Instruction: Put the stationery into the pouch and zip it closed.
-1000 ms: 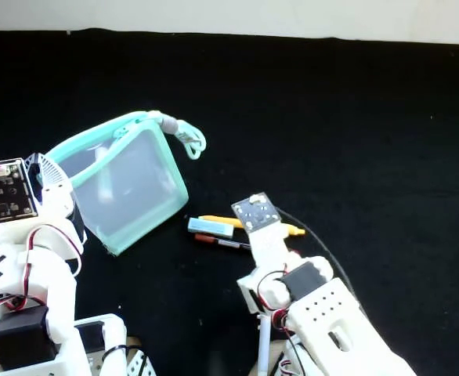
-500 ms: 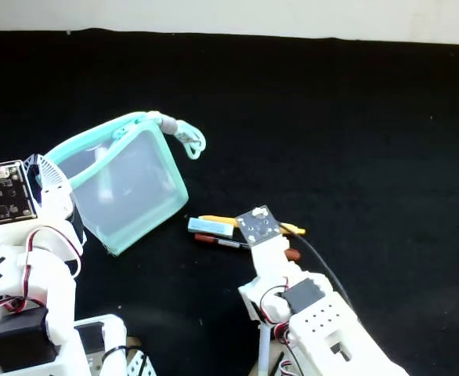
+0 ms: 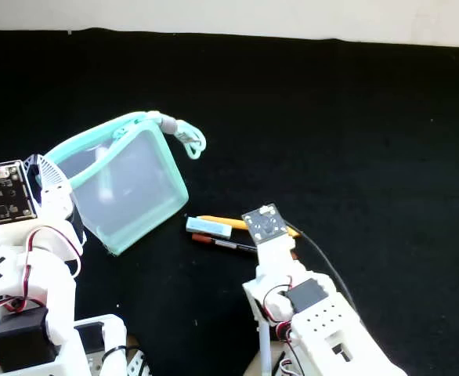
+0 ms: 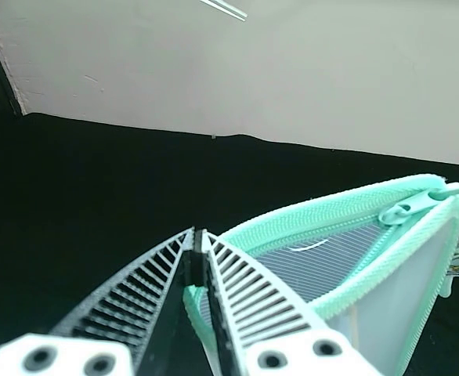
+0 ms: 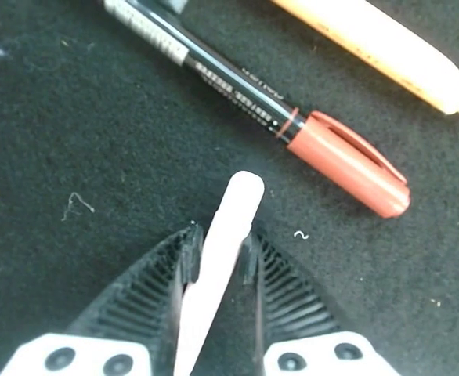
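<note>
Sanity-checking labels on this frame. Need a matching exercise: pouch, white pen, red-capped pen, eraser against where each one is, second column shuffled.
1. pouch
2. white pen
3. red-capped pen
4. eraser

A. flat on the table, just ahead of the right jaws
B. rim pinched in the left jaws, zip open
C. on the table, the loose item closest to the pouch
D. clamped between the right jaws

Pairs: 1-B, 2-D, 3-A, 4-C

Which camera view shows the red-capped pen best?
The right wrist view: the red-capped pen lies close, cap and barrel plain. The high view gives a sliver beside the right arm. The left wrist view faces the pouch.
</note>
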You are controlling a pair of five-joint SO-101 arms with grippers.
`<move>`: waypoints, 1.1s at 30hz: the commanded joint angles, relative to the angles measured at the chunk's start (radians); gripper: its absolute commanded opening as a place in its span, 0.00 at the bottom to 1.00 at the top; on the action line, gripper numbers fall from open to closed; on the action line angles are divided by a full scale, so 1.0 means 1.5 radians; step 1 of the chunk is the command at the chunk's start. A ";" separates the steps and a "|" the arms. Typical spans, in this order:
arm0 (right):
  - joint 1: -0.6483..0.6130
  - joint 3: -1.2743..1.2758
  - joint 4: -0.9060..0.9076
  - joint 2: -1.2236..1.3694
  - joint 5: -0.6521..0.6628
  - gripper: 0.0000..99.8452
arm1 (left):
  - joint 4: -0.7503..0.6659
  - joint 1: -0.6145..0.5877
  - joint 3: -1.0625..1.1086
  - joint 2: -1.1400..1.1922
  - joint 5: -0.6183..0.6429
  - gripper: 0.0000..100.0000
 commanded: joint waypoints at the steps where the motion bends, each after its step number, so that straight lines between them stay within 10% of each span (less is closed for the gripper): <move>1: -0.002 -0.006 -0.008 0.002 0.000 0.01 | 0.014 0.007 0.019 0.001 0.002 0.01; 21: 0.047 -0.592 0.124 0.003 -0.003 0.01 | 0.014 0.006 0.020 0.001 0.002 0.01; 33: -0.029 -0.732 -0.188 0.009 -0.004 0.01 | 0.015 0.010 0.021 0.001 0.002 0.01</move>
